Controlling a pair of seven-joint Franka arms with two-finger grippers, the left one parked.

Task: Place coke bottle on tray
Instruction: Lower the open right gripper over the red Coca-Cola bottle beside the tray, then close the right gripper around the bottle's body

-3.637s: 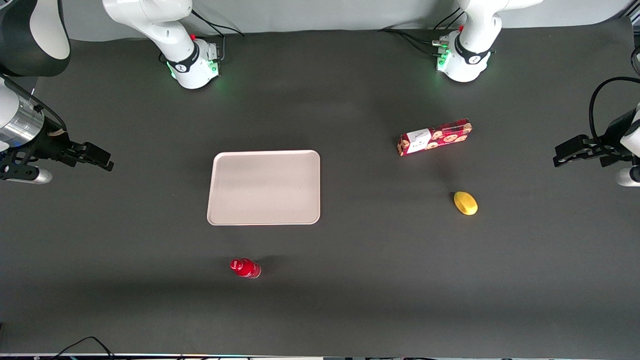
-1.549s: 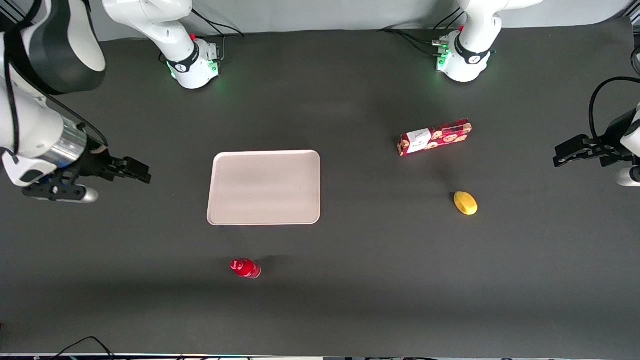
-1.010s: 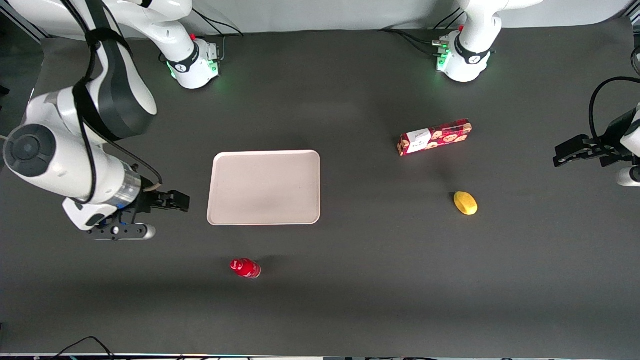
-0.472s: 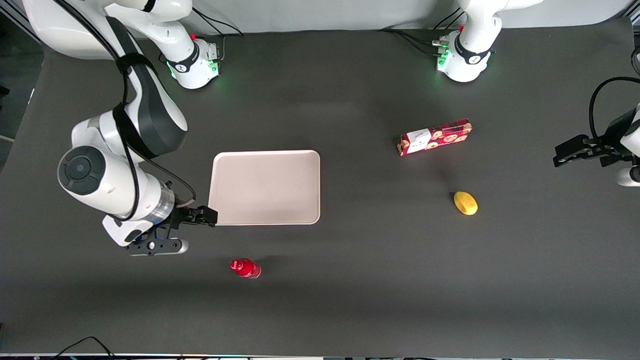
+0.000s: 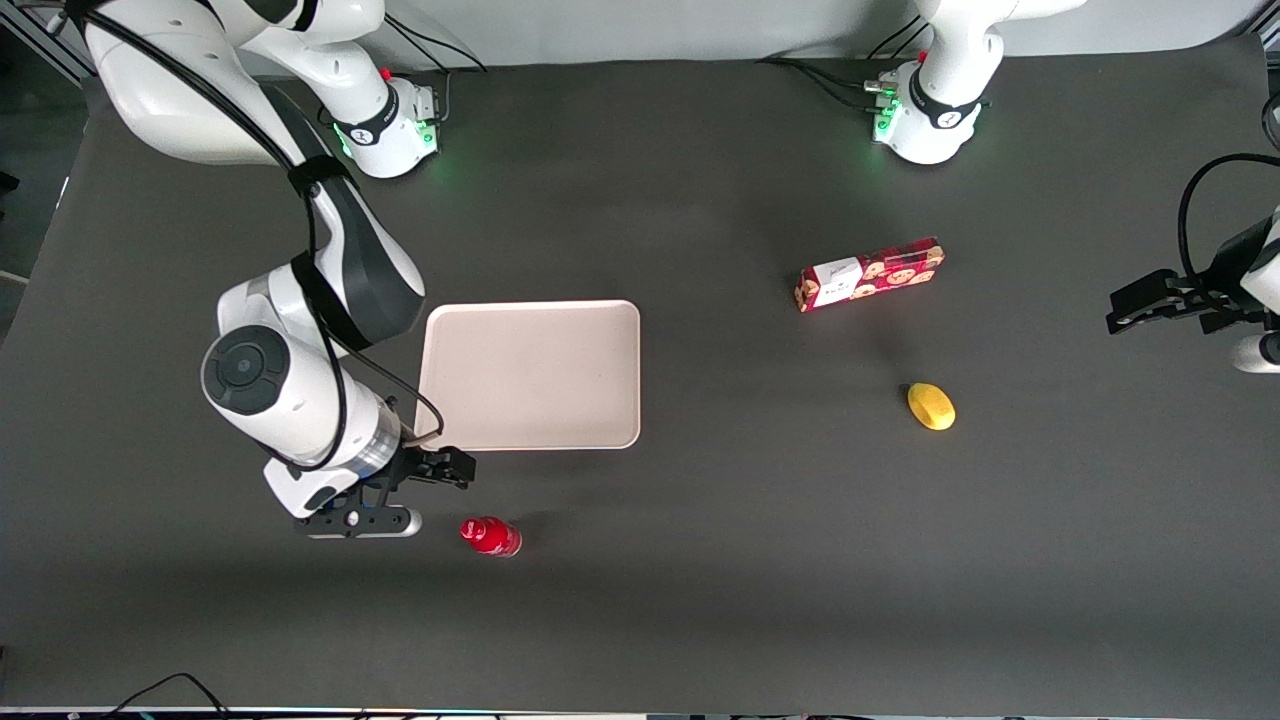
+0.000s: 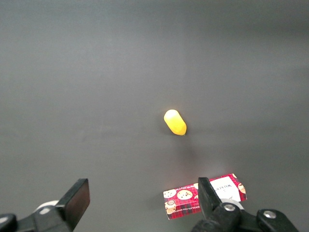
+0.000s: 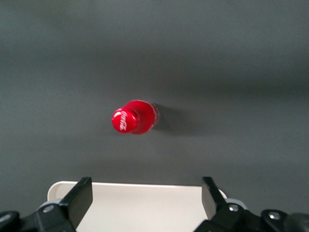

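Observation:
The coke bottle [image 5: 491, 536] is small and all red and stands upright on the dark table, nearer the front camera than the tray [image 5: 530, 374]. The tray is large, flat and pale pinkish-beige. My right gripper [image 5: 452, 468] is open and empty above the tray's near corner, a short way from the bottle and farther from the camera than it. In the right wrist view the bottle's red cap [image 7: 133, 117] shows from above, and the tray's edge [image 7: 145, 203] lies between my two spread fingers [image 7: 79, 198].
A long red cookie box [image 5: 868, 274] and a yellow lemon-like object [image 5: 931, 406] lie toward the parked arm's end of the table; both also show in the left wrist view, the box [image 6: 203, 196] and the yellow object [image 6: 175, 123].
My right arm has swung in from the table's end, along the tray's short side, toward the front camera and the bottle. The bottle and tray have not moved.

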